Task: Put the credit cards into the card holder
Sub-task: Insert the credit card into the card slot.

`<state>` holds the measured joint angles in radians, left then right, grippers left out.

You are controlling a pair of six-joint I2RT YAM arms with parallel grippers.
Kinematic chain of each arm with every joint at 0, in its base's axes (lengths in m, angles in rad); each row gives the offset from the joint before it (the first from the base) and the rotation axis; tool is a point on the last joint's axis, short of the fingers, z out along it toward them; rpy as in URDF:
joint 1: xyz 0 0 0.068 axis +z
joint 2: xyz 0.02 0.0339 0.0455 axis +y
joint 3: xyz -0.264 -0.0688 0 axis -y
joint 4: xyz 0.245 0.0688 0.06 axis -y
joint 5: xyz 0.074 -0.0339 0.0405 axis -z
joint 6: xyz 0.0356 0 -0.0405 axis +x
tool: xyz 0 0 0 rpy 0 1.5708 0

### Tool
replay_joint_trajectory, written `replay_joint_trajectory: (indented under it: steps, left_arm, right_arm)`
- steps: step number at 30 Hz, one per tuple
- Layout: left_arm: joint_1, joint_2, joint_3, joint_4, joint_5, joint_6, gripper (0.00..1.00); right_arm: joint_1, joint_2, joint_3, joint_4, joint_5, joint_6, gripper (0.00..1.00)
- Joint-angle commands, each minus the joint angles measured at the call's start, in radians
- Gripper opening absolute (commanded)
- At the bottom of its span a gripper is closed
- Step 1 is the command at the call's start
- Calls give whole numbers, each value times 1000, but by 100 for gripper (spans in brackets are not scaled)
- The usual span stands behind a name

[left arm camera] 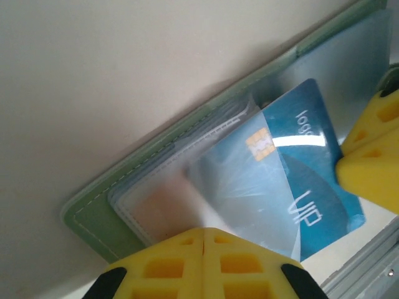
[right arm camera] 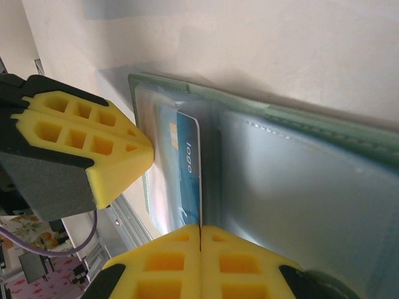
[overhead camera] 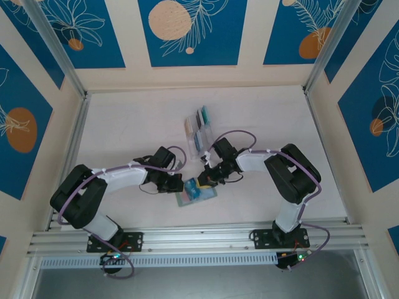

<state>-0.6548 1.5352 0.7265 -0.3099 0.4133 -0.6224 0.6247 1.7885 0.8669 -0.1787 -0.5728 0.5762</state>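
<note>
The sage-green card holder (overhead camera: 187,200) lies open near the table's front edge, its clear pockets (left arm camera: 156,199) facing up. A blue credit card (left arm camera: 312,180) printed "logo" and "VIP" sits partly inside a clear sleeve. My right gripper (right arm camera: 200,229) is shut on that card's near edge (right arm camera: 187,168), holding it slanted over the holder's clear pockets. My left gripper (left arm camera: 204,232) is shut, pinching the clear sleeve. In the top view the left gripper (overhead camera: 182,185) and right gripper (overhead camera: 203,181) meet over the holder.
A clear plastic rack (overhead camera: 199,128) holding more cards stands at the middle of the table behind the grippers. An aluminium rail (overhead camera: 199,237) runs along the front edge, close to the holder. Frame posts stand at both sides.
</note>
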Motion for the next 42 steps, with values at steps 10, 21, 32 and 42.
replay_joint_trajectory:
  steps: [10, 21, 32, 42]
  left_arm:
    - [69, -157, -54, -147, 25, -7, 6]
    - [78, -101, -113, -70, 38, -2, 0]
    - [48, 25, -101, 71, 61, -43, 1]
    - [42, 37, -93, 75, 55, -40, 1]
  right_arm:
    - [14, 35, 3, 12, 53, 38, 0]
    - [24, 28, 18, -7, 54, 37, 0]
    - [69, 40, 44, 16, 63, 74, 0]
    - [120, 43, 53, 33, 89, 112, 1]
